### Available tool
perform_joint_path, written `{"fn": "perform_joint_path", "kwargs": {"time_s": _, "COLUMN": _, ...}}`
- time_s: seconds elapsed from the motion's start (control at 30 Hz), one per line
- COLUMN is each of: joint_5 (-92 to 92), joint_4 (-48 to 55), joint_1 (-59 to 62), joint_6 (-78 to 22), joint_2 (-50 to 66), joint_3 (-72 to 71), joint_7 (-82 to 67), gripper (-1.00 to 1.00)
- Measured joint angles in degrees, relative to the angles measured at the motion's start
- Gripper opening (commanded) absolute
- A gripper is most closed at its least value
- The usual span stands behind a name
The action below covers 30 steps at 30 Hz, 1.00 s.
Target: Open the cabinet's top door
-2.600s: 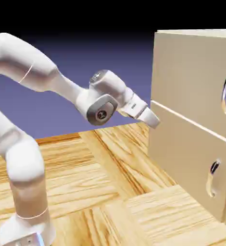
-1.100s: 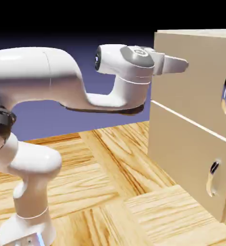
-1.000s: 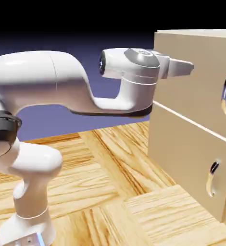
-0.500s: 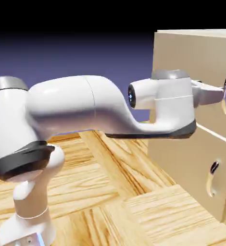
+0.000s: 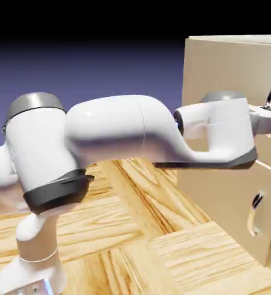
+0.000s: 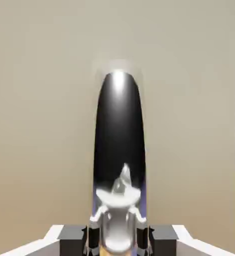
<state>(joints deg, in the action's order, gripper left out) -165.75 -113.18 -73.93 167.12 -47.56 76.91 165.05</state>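
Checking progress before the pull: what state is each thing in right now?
Gripper: shut on the top handle.
Top handle: between the fingers, gripped.
Top door: closed, flush with the cabinet.
Lower panel: closed, its handle untouched.

arm (image 5: pixel 120 135): glossy white shells, fat and rounded, one smooth casing after another
joints: grey cap on top of the big near segment, dark grey-black band round its lower edge
wrist: white block with a grey domed cap and a dark recessed disc on its side, dark trim underneath
base (image 5: pixel 31 282): white column, metallic plate at the foot
gripper (image 6: pixel 118 235): white body, two small dark grey fingertips
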Motion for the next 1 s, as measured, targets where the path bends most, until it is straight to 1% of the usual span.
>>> {"fn": "perform_joint_path", "kwargs": {"time_s": 0.23, "joint_5": 4.83, "joint_4": -11.72, "joint_1": 14.55, "joint_6": -6.32, "joint_2": 2.36, "joint_3": -10.53, "joint_7": 0.96, "gripper": -1.00}}
{"fn": "perform_joint_path", "kwargs": {"time_s": 0.53, "joint_5": 13.14, "joint_4": -24.60, "joint_1": 33.24, "joint_6": -12.56, "joint_2": 2.54, "joint_3": -26.33, "joint_7": 0.96, "gripper": -1.00}}
{"fn": "perform_joint_path", "kwargs": {"time_s": 0.73, "joint_5": 20.12, "joint_4": -32.11, "joint_1": 45.70, "joint_6": -15.39, "joint_2": 0.96, "joint_3": -38.15, "joint_7": 0.70, "gripper": -1.00}}
{"fn": "perform_joint_path", "kwargs": {"time_s": 1.0, "joint_5": 30.65, "joint_4": -39.87, "joint_1": 61.94, "joint_6": -16.08, "joint_2": -2.61, "joint_3": -54.68, "joint_7": 0.82, "gripper": -1.00}}
